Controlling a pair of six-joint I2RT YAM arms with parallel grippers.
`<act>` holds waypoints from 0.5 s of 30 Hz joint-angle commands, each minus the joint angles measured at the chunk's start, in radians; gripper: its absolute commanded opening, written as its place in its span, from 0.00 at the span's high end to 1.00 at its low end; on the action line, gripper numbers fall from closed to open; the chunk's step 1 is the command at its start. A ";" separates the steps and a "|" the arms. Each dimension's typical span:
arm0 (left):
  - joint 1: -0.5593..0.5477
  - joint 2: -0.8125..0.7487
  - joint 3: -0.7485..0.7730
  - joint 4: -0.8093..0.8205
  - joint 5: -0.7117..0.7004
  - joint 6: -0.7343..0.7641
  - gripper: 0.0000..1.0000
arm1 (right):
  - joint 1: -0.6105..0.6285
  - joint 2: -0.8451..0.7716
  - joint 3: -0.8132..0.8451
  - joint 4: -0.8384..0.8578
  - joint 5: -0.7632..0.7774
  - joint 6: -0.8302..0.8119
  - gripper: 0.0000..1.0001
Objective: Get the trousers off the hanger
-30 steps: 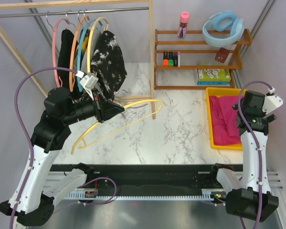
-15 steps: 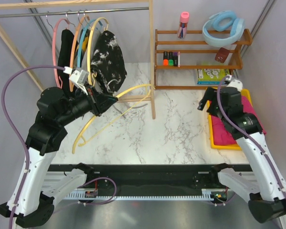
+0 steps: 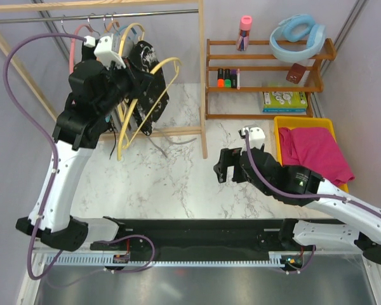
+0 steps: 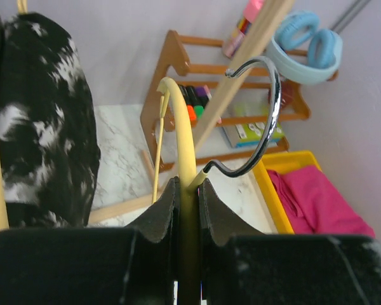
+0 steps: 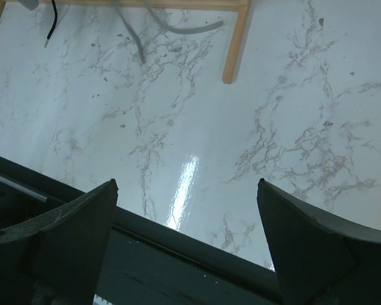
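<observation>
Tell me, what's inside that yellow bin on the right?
The pink trousers lie bunched inside the yellow bin, draping over its right rim. They cover the bin's floor, so anything beneath them is hidden.

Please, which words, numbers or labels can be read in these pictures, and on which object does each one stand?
No text can be read in any view.
Green-and-white flat printed box on the wooden shelf rack: the print is too small and blurred to read.
Pink bottle on the top shelf: no legible label.
Marker pens on the middle shelf: no legible marking.
</observation>
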 commanded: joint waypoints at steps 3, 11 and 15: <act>0.002 0.122 0.192 0.077 -0.181 -0.049 0.98 | 0.037 -0.055 -0.054 0.080 0.112 0.044 0.02; 0.000 0.202 0.175 0.268 -0.206 -0.040 0.98 | 0.037 -0.179 -0.087 0.077 0.177 0.035 0.02; 0.000 0.229 0.172 0.365 -0.225 -0.038 0.98 | 0.037 -0.201 -0.092 0.058 0.195 0.029 0.02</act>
